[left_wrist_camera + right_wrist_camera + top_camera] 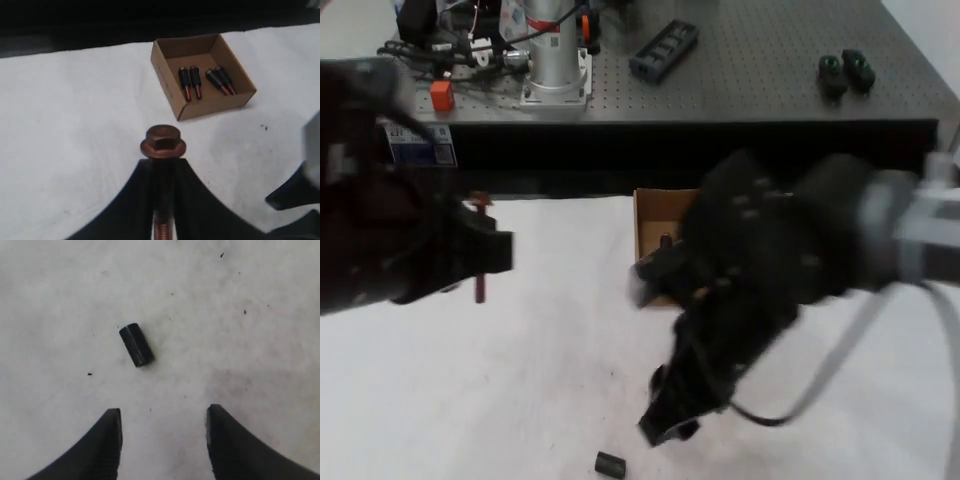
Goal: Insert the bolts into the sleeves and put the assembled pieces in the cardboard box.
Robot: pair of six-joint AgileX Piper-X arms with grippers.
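Looks like the pick-up stage for one more pair, with insertion not yet done. Clamps a copper-coloured bolt [163, 142] by its shank in the left gripper [162, 172], flanged head poking out past the fingertips, above the white-covered bench [75, 125]. Hangs the right gripper [164, 437] with fingers apart over a lone black sleeve [136, 345], lying on its side on the cover and touched by nothing.

Next, in all likelihood: lower over the sleeve, turn to suit its slant, close across its sides, lift, then bring its bore into line with the bolt's shank. Calls for careful alignment, since a small tilt could jam the bolt at the mouth.

Beyond the bolt, an open cardboard box [167, 80] holding four assembled pieces [190, 82], laid in two pairs on its floor, copper shanks protruding from black sleeves.
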